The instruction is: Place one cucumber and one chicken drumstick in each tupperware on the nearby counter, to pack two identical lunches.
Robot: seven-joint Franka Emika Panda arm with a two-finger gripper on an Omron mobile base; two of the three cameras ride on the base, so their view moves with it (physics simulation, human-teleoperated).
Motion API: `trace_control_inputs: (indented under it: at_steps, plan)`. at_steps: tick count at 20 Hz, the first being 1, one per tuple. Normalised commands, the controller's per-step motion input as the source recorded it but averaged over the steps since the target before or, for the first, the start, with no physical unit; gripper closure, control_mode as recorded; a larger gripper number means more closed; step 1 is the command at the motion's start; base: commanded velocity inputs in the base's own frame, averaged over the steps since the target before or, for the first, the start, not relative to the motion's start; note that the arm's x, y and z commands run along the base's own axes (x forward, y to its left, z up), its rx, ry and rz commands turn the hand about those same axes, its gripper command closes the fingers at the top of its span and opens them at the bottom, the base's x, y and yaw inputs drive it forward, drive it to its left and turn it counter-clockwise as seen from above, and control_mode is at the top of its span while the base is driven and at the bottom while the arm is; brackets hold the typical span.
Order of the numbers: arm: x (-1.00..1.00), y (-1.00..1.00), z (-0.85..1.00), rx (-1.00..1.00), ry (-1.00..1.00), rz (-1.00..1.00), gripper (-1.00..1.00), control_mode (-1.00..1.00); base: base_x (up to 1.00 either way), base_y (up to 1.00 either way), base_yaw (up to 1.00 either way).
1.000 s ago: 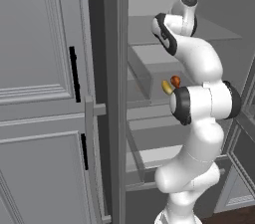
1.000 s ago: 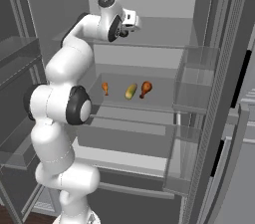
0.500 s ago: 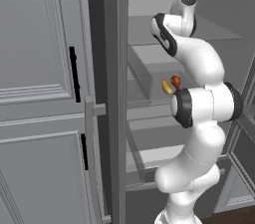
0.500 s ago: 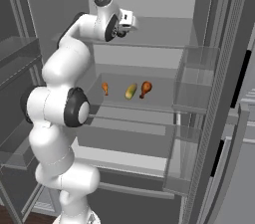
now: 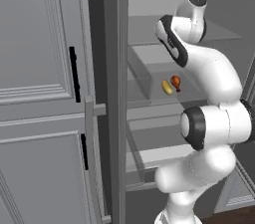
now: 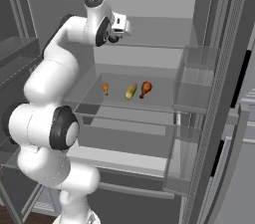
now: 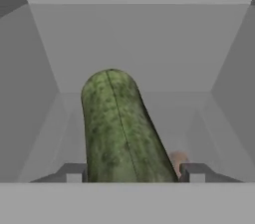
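One cucumber [image 7: 122,128] clamped between end effector [image 7: 133,172] fingertips, sticking out toward 12 o'clock inside the fridge's upper shelf [image 6: 149,54]. Pickup step looks done; next: back out of the fridge, carry to a tupperware. Two drumsticks [image 6: 145,88] and a second cucumber [image 6: 131,91] on the lower shelf [image 6: 164,101]. Pinkish blob at 5 o'clock behind the held cucumber: unclear.

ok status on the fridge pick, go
Gripper shut on cucumber, up at the top shelf. Two drumsticks and another cucumber on the shelf below. Nothing blocking the way out.
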Motion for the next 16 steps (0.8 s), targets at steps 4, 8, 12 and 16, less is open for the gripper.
trace_control_inputs:
  at_steps: [4,8,12,16]
  plan:
    - [-1.00,0.00,0.00,0.02,0.00,0.00,1.00,-1.00,0.00,0.00,0.00]
    - [-1.00,0.00,0.00,0.00,0.07,0.00,1.00,-1.00,0.00,0.00,0.00]
    - [-1.00,0.00,-0.02,-0.01,0.20,-0.02,1.00,-1.00,0.00,0.00,0.00]
    - [-1.00,0.09,-0.10,-0.01,0.24,0.00,1.00,-1.00,0.00,0.00,0.00]
